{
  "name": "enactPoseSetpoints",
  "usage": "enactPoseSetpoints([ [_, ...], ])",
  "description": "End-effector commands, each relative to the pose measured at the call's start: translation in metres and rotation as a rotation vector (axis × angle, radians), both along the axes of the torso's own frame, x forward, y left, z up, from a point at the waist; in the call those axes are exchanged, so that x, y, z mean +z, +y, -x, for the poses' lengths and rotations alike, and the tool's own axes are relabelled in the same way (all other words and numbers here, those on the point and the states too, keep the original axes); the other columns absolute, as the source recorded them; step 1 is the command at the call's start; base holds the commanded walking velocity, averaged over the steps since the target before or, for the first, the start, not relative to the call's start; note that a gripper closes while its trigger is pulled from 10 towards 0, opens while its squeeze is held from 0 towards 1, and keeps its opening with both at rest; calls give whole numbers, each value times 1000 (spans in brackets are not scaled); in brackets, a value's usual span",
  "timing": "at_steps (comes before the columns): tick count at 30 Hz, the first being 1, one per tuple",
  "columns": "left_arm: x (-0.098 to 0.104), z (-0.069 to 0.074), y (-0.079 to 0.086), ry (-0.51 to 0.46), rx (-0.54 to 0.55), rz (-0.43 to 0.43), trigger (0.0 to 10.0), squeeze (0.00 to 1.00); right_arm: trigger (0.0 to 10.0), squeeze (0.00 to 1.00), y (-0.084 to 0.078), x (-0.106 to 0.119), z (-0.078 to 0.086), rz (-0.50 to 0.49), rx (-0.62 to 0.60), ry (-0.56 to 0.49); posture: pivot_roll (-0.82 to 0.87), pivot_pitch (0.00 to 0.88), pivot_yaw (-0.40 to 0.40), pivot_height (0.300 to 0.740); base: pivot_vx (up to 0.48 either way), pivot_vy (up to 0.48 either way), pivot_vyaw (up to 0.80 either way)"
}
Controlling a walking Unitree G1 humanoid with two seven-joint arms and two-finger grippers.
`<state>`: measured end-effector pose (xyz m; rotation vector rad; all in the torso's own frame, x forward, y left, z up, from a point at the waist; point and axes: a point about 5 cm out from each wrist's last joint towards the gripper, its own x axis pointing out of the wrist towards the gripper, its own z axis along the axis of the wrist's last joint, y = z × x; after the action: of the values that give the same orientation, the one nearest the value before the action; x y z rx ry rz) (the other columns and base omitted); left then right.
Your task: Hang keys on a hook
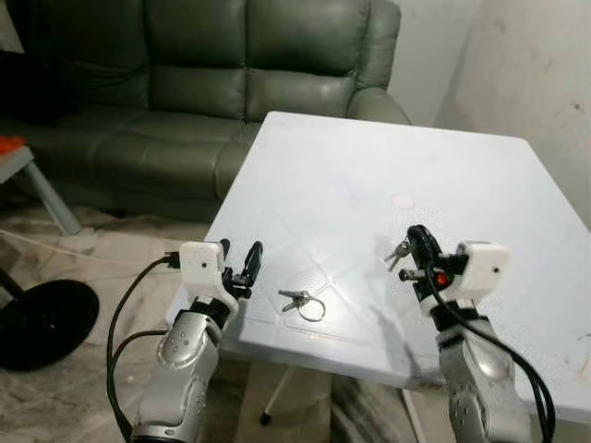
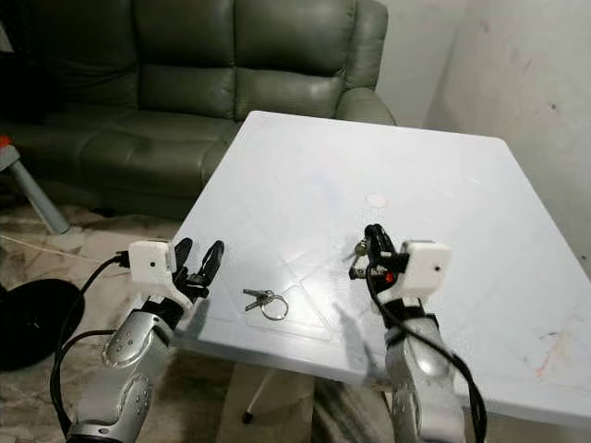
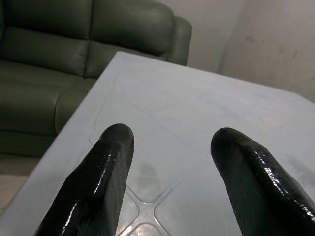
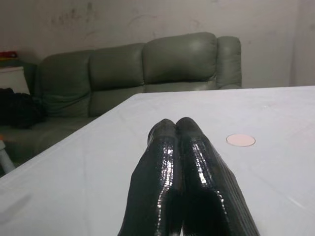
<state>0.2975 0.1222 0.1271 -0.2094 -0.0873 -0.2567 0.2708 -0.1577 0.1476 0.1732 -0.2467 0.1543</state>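
A bunch of keys on a ring (image 1: 301,302) lies flat on the white table (image 1: 369,175) near its front edge. My left gripper (image 1: 242,264) hovers open just left of that bunch, over the table's front left corner, with nothing between its fingers (image 3: 115,147). My right gripper (image 1: 418,238) is up above the table's front middle, fingers pressed together (image 4: 167,132). A second small bunch of keys (image 1: 398,251) dangles at its left side and seems pinched in the fingers. No hook can be made out.
A small pink round disc (image 1: 403,200) lies on the table beyond the right gripper. A grey-green leather sofa (image 1: 203,83) stands behind the table. A black round base (image 1: 42,323) sits on the floor at the left. A wall (image 1: 536,74) runs along the right.
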Motion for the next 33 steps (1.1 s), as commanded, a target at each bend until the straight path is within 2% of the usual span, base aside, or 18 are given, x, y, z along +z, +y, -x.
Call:
enactPoseSetpoints([
  [1, 5, 3, 0, -17, -4, 5, 10000, 0, 10000, 0, 3, 10, 4, 31, -14, -39, -6, 22, -15, 740, 0, 0, 0],
  [8, 5, 5, 0, -30, 4, 27, 10000, 0, 10000, 0, -1, 2, 8, 54, -70, -10, -6, 25, -9, 740, 0, 0, 0],
  [15, 7, -9, 5, -13, 21, 32, 10000, 0, 10000, 0, -2, -2, -1, 109, -120, 48, -13, 27, -1, 740, 0, 0, 0],
  [24, 9, -17, 4, 10, 43, 51, 10000, 0, 10000, 0, -5, 0, -3, 109, -150, 54, -21, 27, 4, 740, 0, 416, -764],
  [33, 6, -18, 0, 29, 48, 41, 10000, 0, 10000, 0, -3, -4, -2, 107, -169, 81, -23, 31, 9, 740, 0, 0, -781],
])
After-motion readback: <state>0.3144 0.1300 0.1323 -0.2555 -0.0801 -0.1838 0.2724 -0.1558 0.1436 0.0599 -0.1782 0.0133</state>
